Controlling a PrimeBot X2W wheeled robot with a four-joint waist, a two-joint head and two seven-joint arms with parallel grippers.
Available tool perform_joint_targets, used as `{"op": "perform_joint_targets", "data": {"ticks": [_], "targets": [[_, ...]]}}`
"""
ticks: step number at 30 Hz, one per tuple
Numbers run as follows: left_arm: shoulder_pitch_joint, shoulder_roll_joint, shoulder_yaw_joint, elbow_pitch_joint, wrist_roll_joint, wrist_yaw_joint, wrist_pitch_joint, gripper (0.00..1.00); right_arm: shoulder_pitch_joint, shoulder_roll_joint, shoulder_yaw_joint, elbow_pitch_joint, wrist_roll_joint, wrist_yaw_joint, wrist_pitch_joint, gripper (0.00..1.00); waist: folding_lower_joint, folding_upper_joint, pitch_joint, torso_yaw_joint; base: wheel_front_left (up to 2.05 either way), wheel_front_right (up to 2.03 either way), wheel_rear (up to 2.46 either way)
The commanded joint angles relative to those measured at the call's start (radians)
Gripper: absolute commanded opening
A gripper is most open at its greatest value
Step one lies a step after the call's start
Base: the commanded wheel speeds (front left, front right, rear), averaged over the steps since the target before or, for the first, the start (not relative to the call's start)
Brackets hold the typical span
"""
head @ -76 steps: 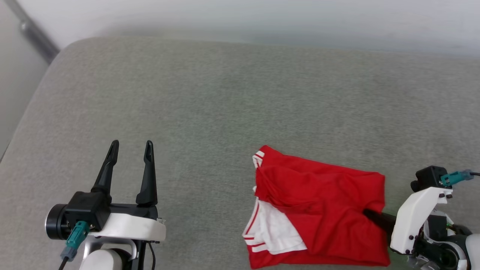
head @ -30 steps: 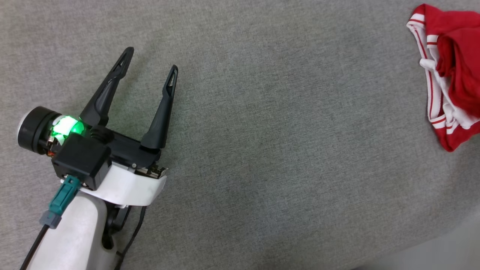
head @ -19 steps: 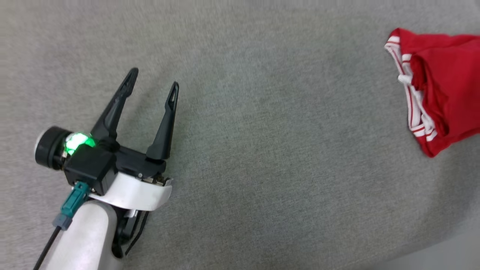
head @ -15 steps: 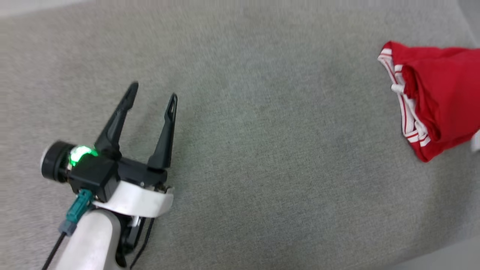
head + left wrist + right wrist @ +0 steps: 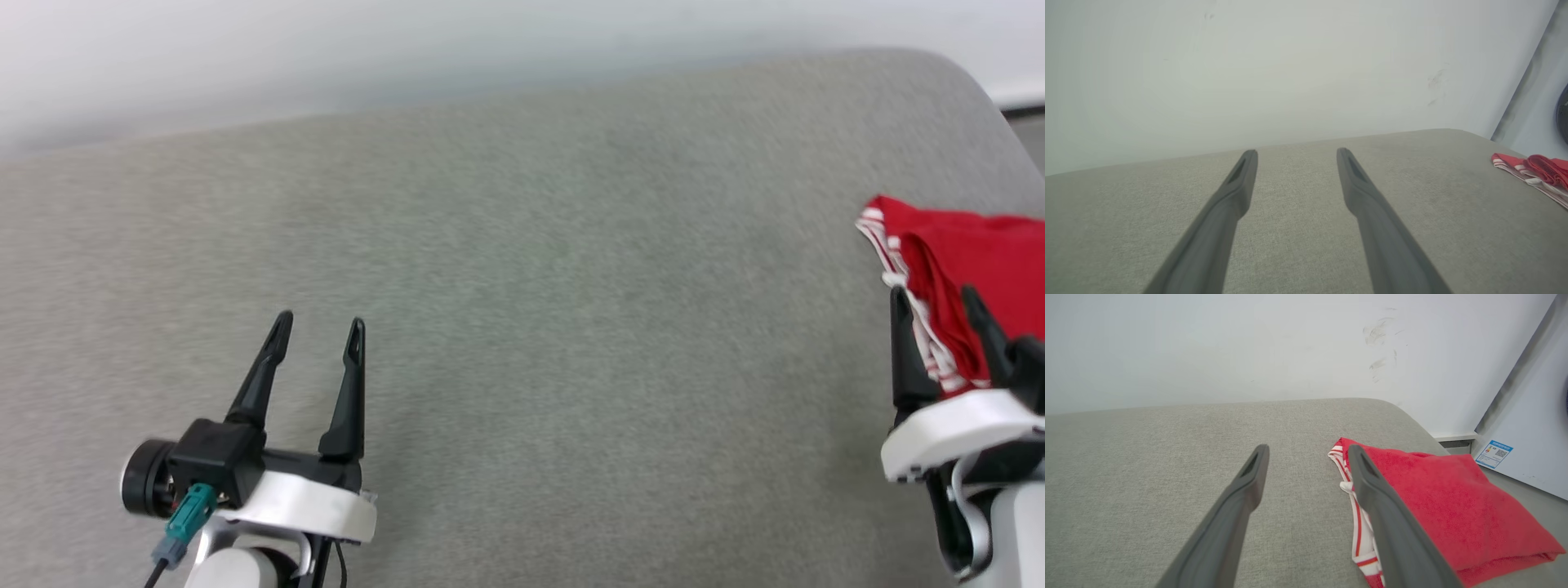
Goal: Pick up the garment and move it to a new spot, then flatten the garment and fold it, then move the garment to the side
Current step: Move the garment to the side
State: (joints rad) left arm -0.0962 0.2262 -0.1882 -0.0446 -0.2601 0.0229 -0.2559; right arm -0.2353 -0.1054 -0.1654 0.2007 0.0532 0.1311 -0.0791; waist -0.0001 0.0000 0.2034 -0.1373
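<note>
A grey fabric cushion was backed by a scuffed white wall — evenly lit.

Head view: you look down and forward from above, behind the left gripper and right gripper, across the pad to the wall
Left wrist view: you sit low over the pad, facing the wall
Right wrist view: just as low, near the garment
Shared: all three catch the garment, pad and wall

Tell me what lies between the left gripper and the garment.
Just bare grey cushion between the left gripper and the garment, as seen in the head view.
</note>
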Motion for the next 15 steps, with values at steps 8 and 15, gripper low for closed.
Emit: {"op": "perform_joint_targets", "data": {"ticks": [8, 15], "targets": [[0.088, -0.010, 0.041, 0.033, -0.033, 0.020, -0.008, 1.00, 0.157, 0.037, 0.033, -0.131, 0.049, -0.001, 0.012, 1.00, 0.0001, 0.0000, -0.146, 0.133, 0.00, 0.00, 0.00], [0.150, 0.000, 0.053, 0.062, -0.038, 0.020, -0.010, 1.00, 0.293, 0.054, 0.041, -0.244, 0.056, -0.001, 0.051, 1.00, 0.0001, 0.0000, -0.221, 0.159, 0.00, 0.00, 0.00]]}}
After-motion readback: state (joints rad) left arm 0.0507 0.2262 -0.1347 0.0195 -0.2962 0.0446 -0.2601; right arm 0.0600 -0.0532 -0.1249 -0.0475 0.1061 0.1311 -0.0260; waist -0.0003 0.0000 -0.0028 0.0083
